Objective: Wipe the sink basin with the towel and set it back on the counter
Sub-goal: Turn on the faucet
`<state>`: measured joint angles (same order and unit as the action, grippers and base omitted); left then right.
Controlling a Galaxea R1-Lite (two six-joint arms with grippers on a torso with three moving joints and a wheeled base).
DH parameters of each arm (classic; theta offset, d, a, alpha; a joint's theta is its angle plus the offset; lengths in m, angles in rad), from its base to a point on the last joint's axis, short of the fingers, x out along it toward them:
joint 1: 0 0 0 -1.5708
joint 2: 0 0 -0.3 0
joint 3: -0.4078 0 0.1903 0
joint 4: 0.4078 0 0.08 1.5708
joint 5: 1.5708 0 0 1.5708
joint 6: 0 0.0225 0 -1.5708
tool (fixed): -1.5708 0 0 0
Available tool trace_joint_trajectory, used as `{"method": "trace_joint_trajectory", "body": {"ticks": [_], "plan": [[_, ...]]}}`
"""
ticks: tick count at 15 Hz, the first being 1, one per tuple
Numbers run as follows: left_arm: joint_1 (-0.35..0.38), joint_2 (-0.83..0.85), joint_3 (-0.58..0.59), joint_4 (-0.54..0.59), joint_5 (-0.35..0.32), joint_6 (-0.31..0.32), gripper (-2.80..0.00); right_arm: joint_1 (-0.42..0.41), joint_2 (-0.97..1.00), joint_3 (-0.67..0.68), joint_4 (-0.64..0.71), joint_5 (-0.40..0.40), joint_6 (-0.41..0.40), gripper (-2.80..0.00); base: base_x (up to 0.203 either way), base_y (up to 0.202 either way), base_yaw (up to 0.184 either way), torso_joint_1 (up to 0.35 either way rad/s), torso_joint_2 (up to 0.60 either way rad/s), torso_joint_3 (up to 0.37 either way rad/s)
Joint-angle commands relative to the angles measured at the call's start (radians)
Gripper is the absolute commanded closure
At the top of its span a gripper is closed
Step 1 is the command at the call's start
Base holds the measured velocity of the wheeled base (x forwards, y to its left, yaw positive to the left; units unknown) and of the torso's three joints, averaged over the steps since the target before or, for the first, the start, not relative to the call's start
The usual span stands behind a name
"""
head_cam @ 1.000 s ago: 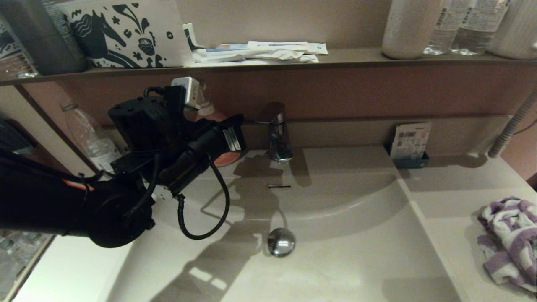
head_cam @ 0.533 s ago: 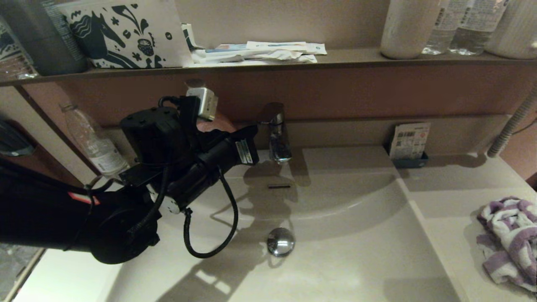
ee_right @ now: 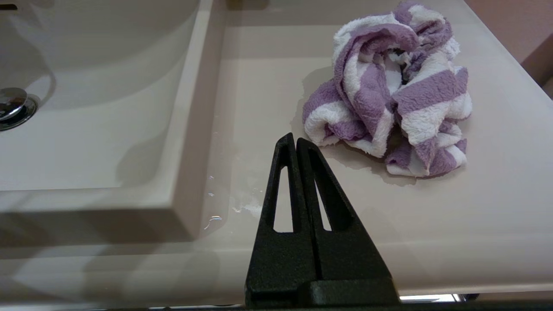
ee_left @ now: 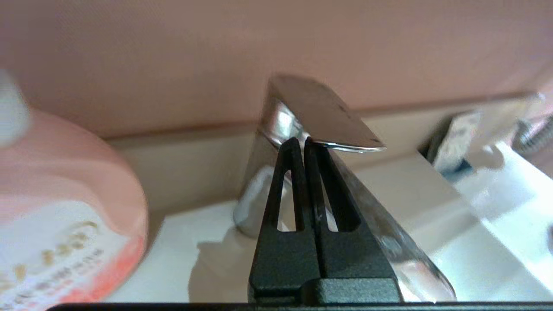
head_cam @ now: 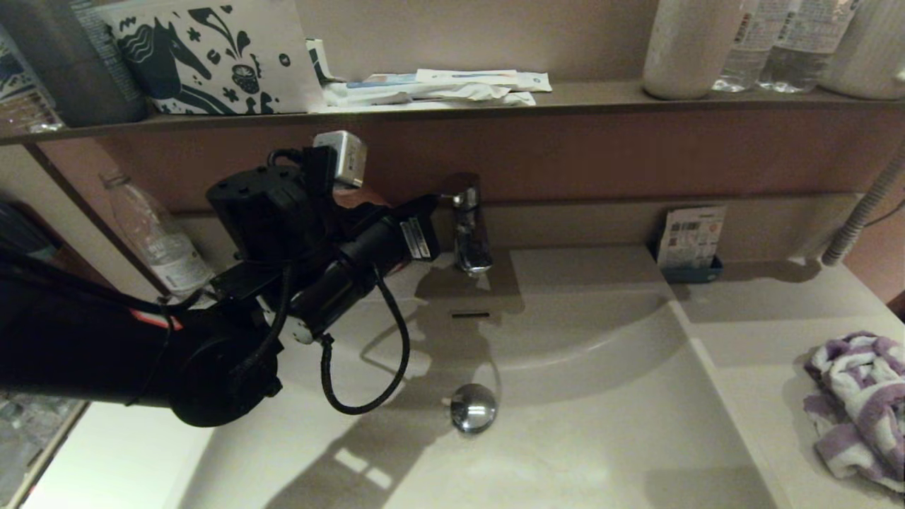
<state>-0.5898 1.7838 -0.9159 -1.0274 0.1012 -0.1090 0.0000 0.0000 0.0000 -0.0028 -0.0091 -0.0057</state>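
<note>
Purple-and-white striped towel (ee_right: 384, 95) lies bunched on the counter (ee_right: 475, 207), right of the sink basin (head_cam: 580, 424), nothing gripping it. Right gripper (ee_right: 296, 142) hangs over the counter's front part, near the towel but apart from it, fingers pressed together, holding nothing. Chrome drain plug (head_cam: 474, 408) sits mid-basin, overflow slot (head_cam: 470, 314) on the back wall above it. Left gripper (ee_left: 301, 141) is up at the faucet (ee_left: 319, 112), tips closed together right under the lever's edge; contact can't be told. Pink soap bottle (ee_left: 56, 216) stands just beside the faucet. Dark shelf (head_cam: 565, 99) above carries bottles and packets.
</note>
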Motion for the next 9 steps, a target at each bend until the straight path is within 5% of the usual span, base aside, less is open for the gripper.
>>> {"method": "trace_joint_trajectory", "body": {"ticks": [1,9], "plan": [[-0.001,-0.009,-0.012,-0.005,0.009,-0.017,0.00,0.000,0.000,0.000,0.000,0.000,0.000,0.00,0.000,0.000,0.000,0.000,0.00,0.000],[0.002,-0.001,-0.035,-0.005,0.012,-0.026,0.00,0.000,0.000,0.000,0.000,0.000,0.000,0.00,0.000,0.000,0.000,0.000,0.00,0.000]]}}
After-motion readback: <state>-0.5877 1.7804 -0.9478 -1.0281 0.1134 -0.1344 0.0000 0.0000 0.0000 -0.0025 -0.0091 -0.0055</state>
